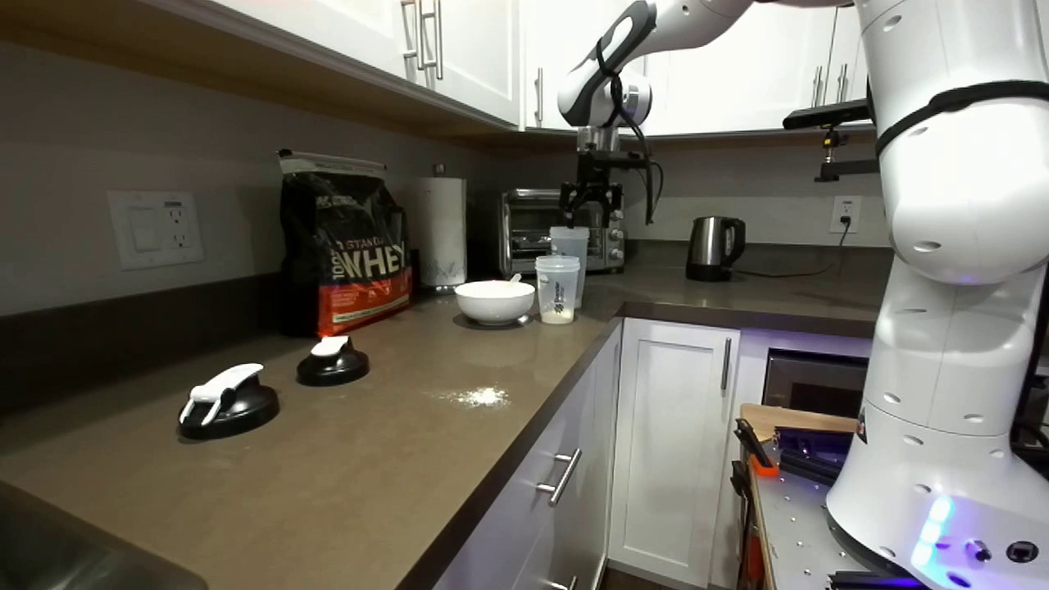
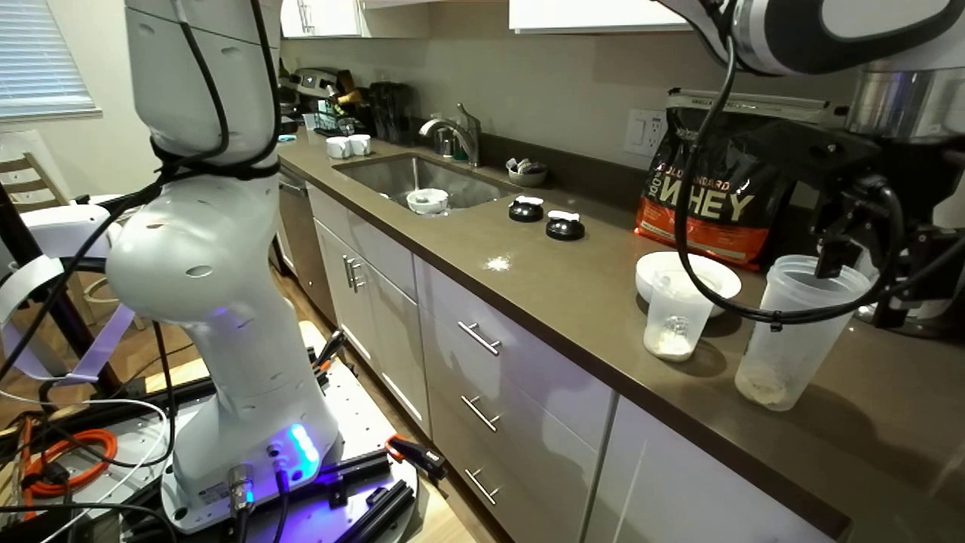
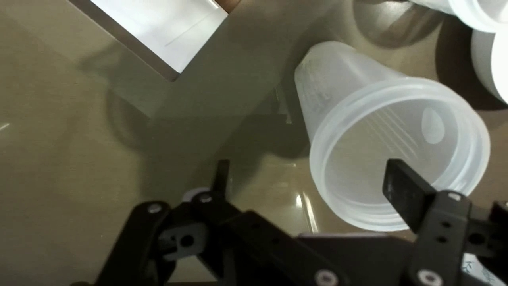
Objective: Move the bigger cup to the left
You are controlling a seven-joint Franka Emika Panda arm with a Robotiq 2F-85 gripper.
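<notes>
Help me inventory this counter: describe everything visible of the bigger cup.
The bigger cup is translucent, whitish and plastic-looking, open-topped, tapering slightly toward its base. Pale residue shows near the bottom. It stands upright on the counter, apart from the smaller cup. In the wrist view, a finger of the open pincer overlaps its mouth; contact unclear.

Brown counter [image 1: 352,467], bigger cup [image 2: 788,353], smaller cup [image 2: 673,317], bowl [image 1: 493,303]

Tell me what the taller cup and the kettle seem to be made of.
The taller cup: probably frosted plastic; its cloudy wall lets light through. The kettle: likely metal, polished or brushed, given its silvery sheen; which metal, I can't tell.
</notes>
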